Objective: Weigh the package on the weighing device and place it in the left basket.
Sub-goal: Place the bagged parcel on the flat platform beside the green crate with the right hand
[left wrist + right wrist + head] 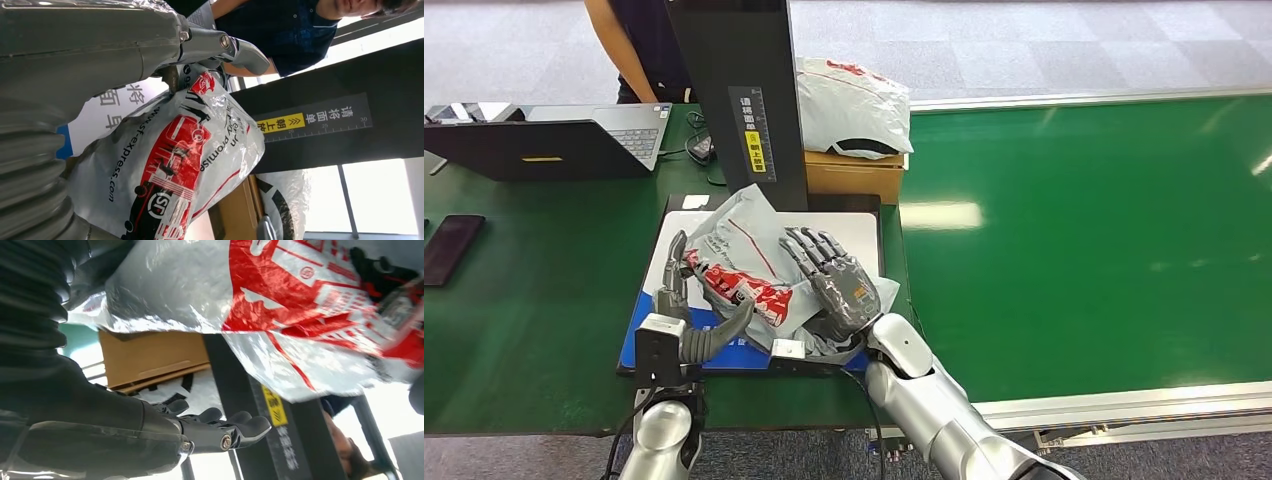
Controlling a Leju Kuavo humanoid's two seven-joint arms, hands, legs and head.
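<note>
while on scale (854, 228), package (746, 262)

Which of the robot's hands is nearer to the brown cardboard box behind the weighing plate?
Right. The right hand lies on the grey plastic package just before the brown cardboard box; the left hand grips the package's left side.

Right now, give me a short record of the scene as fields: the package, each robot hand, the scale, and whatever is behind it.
package: grey and red courier bag, crumpled, over the weighing platform
left robot hand: grips the package at its near left side
right robot hand: fingers spread, against the package's right side; a grip cannot be confirmed
scale column: black upright post with a yellow label
behind: cardboard box with a second grey bag on top
bystander: person beside a laptop
</note>
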